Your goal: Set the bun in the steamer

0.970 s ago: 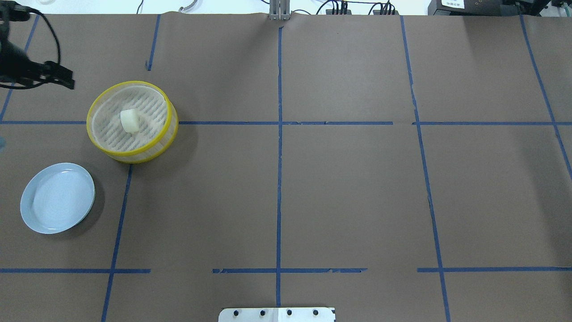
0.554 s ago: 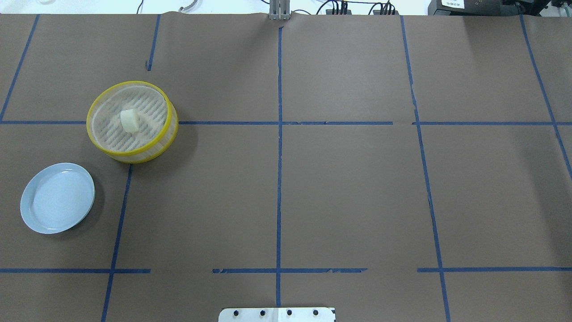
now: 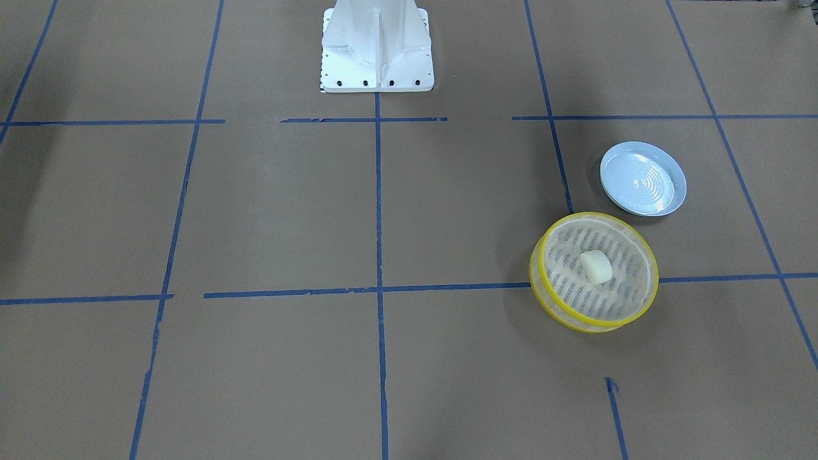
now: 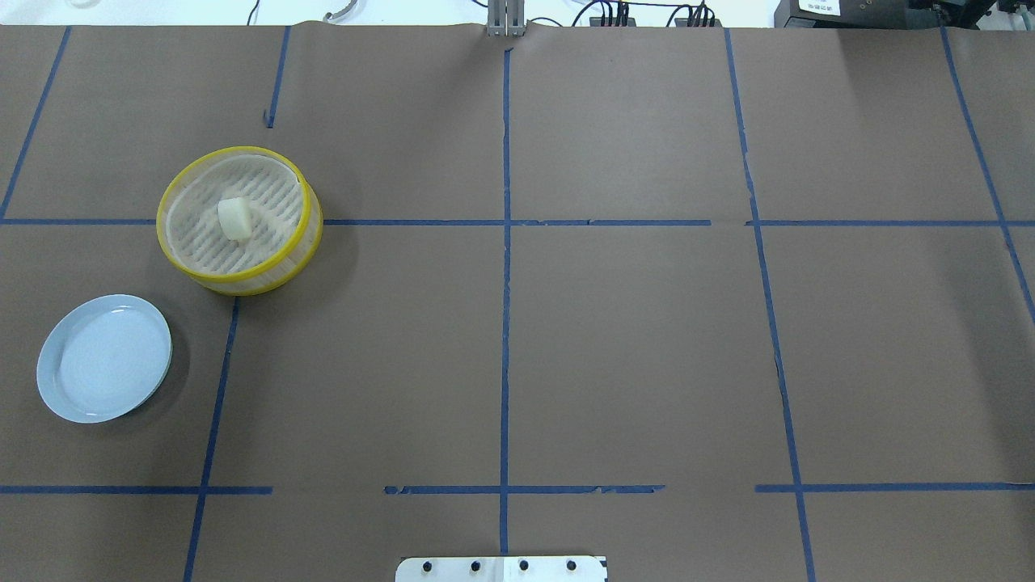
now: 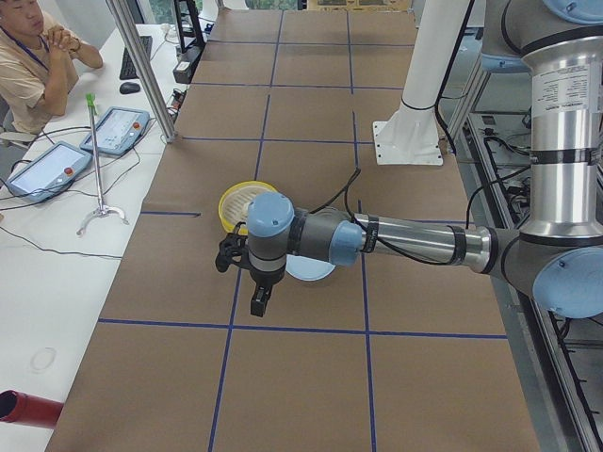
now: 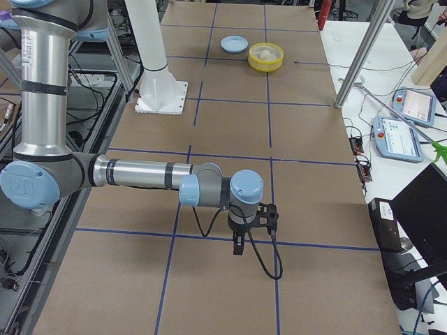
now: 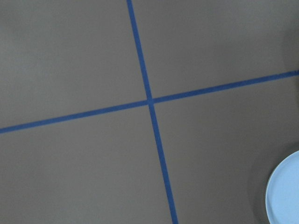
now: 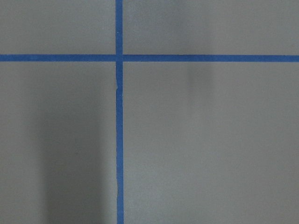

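The cream-white bun (image 4: 234,218) lies on the slotted floor of the yellow-rimmed steamer (image 4: 257,275) at the table's left; it also shows in the front-facing view (image 3: 595,266) inside the steamer (image 3: 594,326). No gripper touches them. My left gripper (image 5: 257,301) shows only in the exterior left view, low over the table beside the steamer (image 5: 236,200); I cannot tell if it is open. My right gripper (image 6: 238,244) shows only in the exterior right view, far from the steamer (image 6: 266,57); I cannot tell its state.
A pale blue plate (image 4: 103,357) sits nearer the robot than the steamer, also in the front-facing view (image 3: 642,179) and at the left wrist view's edge (image 7: 286,192). The white robot base (image 3: 376,45) stands at mid-table. Operators' tablets (image 5: 47,169) lie beyond the far edge.
The left arm, at the overhead view's upper left edge one second ago, has left that view. The bun, steamer and plate have not moved.
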Motion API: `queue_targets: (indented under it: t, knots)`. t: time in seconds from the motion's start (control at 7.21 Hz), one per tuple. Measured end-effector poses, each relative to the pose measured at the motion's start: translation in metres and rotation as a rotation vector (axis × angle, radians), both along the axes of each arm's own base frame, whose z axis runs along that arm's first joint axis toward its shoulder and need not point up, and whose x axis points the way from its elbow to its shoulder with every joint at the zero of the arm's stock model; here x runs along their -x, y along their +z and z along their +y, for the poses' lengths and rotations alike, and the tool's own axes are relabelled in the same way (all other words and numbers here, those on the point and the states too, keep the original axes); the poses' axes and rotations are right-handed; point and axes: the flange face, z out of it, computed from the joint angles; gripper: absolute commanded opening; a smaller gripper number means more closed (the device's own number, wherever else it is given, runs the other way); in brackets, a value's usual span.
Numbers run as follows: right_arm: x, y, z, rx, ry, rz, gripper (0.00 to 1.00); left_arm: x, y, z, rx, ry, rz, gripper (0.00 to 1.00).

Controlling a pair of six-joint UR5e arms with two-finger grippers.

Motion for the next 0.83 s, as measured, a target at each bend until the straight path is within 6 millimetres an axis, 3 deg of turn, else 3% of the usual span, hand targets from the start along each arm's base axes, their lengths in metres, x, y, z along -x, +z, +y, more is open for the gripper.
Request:
queue_targets:
  t: [0.28,0.83]
  knots:
    - [0.0000,-0.0001,-0.0001,-0.001,0.000,0.000,1.00,0.0035,0.0165,0.0110,0.097,0.017,0.003,1.00]
    - [0.0000,0.0000,0.0000,0.000,0.000,0.000,1.00,0.0035,0.0189,0.0106,0.088,0.022,0.005,1.00]
